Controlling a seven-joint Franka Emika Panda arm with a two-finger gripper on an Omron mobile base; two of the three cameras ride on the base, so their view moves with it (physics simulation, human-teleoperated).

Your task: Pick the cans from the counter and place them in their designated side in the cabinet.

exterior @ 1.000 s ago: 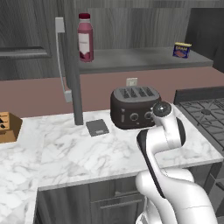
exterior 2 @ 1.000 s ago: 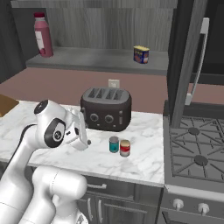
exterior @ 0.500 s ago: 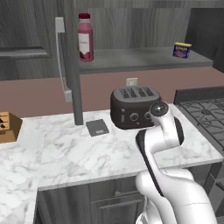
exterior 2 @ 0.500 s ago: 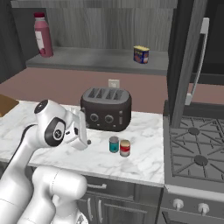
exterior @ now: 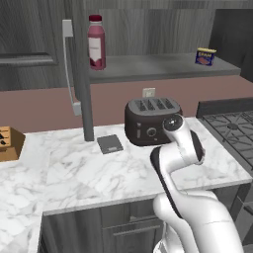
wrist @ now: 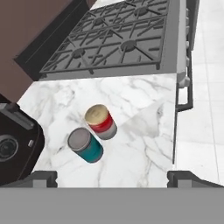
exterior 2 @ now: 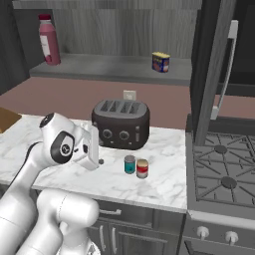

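While nothing on the counter (exterior 2: 164, 174) has shifted over the last second, the gripper (exterior 2: 97, 152) hangs released beside the 2 cans (wrist: 94, 133), which stand close together near the counter's front edge by the stove (exterior 2: 224, 174); neither has reached the cabinet (exterior 2: 114, 67).

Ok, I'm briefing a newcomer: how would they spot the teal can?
Find the black four-slot toaster on the white marble counter. In front of it stand two short cans side by side. The teal-blue can is the one farther from the stove, beside the red, white-banded can.
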